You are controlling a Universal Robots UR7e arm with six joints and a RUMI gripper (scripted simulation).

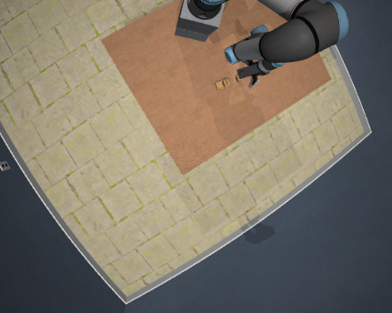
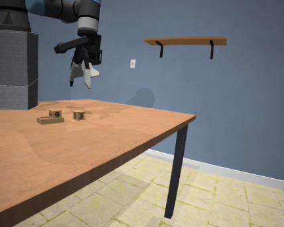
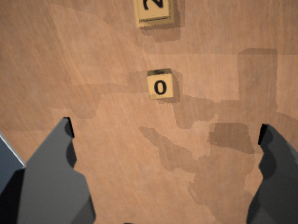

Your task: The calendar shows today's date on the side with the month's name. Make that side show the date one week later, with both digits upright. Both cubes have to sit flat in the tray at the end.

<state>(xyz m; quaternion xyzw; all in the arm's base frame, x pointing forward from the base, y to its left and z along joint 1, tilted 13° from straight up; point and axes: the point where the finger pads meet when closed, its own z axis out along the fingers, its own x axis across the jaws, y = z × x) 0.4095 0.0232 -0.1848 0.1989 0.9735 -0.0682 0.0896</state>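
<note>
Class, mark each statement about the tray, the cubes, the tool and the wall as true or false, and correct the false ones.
1. Both cubes are in the tray. False: one cube is in the tray; the other cube is on the table beside it.
2. The cube outside the tray has a 0 on top. True.
3. The tool is shut on a cube. False: it is open and holds nothing.
4. The wall shelf rests on two brackets. True.
5. The cube in the tray shows a 3 to the exterior view. False: it shows a 9.
</note>
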